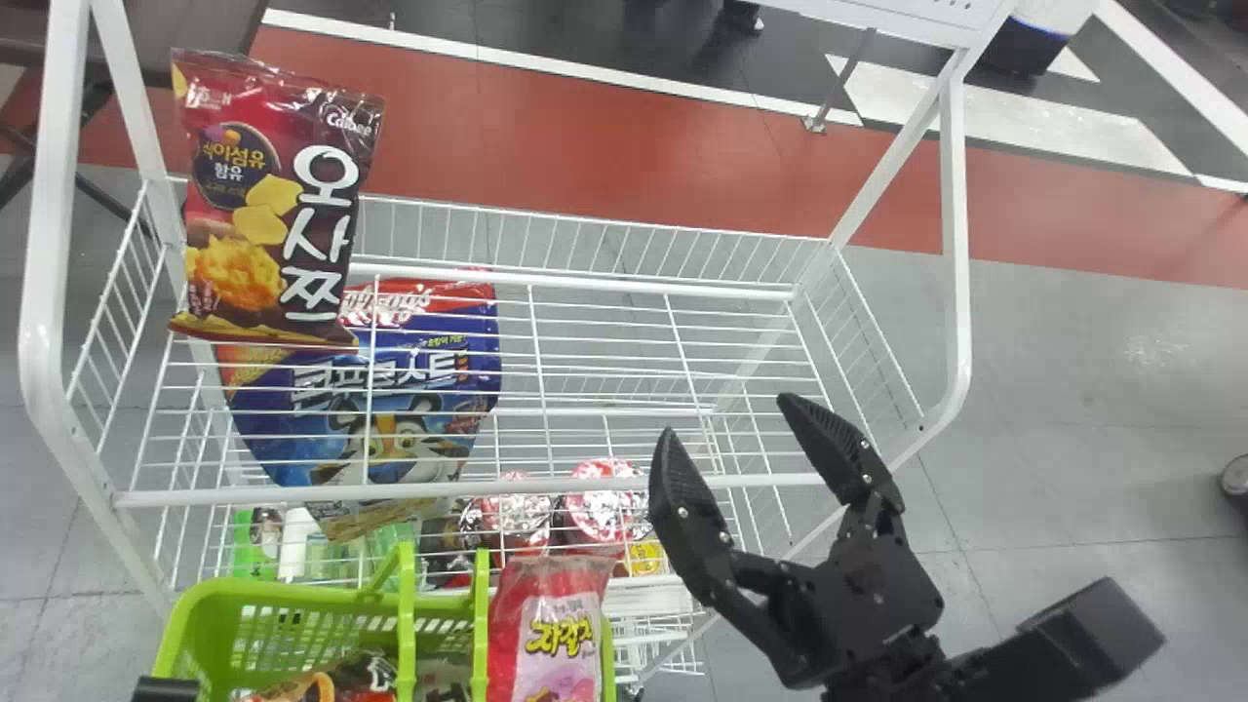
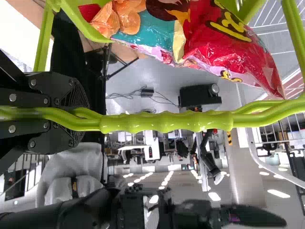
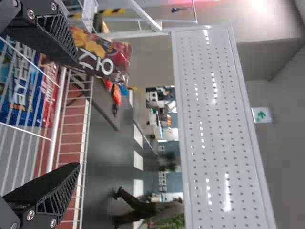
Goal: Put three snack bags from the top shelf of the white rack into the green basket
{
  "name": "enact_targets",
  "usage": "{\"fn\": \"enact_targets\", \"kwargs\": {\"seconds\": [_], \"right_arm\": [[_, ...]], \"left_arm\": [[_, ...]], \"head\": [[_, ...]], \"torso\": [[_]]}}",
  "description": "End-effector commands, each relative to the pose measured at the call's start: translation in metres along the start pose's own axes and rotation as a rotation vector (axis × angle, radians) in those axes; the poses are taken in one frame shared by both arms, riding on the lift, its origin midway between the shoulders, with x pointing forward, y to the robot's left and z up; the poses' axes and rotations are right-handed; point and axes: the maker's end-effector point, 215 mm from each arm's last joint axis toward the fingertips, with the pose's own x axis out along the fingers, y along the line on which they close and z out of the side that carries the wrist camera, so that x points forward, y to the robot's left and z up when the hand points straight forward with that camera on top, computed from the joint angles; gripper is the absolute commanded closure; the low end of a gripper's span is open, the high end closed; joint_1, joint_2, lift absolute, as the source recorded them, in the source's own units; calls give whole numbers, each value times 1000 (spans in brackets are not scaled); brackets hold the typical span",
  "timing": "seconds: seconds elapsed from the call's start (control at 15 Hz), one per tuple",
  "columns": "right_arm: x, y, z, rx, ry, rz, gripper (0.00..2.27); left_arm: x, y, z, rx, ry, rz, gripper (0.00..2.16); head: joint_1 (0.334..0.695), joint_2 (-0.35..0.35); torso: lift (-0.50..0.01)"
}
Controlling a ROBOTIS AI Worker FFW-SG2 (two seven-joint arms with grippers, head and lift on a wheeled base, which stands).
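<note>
Over the white rack (image 1: 468,486), the right claw (image 1: 729,419) gapes; the left claw (image 2: 78,113) grips the green basket (image 1: 190,624) holding snack bags (image 2: 228,43), one chip bag (image 1: 273,210) seemingly left.

We read "오사쯔" and "Calbee" on the maroon snack bag (image 1: 273,210), "콘푸로스트" on the blue bag (image 1: 292,434) behind white wires, and "자갈" on the pink bag (image 1: 561,634). We see a green arrow on the wall sign (image 3: 262,115).

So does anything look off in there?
Slightly: the red and pink snack bag sticks up past the rim of the green basket instead of lying down inside, so it looks askew. I see nothing spilled or torn.
</note>
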Motion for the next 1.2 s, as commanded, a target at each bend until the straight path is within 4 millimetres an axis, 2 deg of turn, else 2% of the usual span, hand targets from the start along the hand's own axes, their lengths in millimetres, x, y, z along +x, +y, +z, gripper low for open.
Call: {"fn": "enact_targets", "kwargs": {"seconds": [0.0, 0.07, 0.27, 0.53, 1.13], "right_arm": [[5, 6, -26, 32, 104, -45, 60], [4, 3, -36, 47, 143, -78, 60], [1, 7, -41, 61, 157, -88, 66], [1, 9, -32, 55, 123, -75, 66], [-2, 12, -20, 46, 83, -64, 70]], "left_arm": [[-2, 2, -6, -21, -1, -1, 2152], [-2, 2, -9, -25, 1, -3, 2152], [0, -1, -13, -35, 5, -19, 2152], [-4, 1, -23, -65, 2, -28, 2152], [-5, -1, -24, -69, -3, -33, 2152]], "head": [[695, -350], [695, -350], [695, -350], [695, -350], [695, -350]], "torso": [[0], [0], [0], [0], [0]]}}
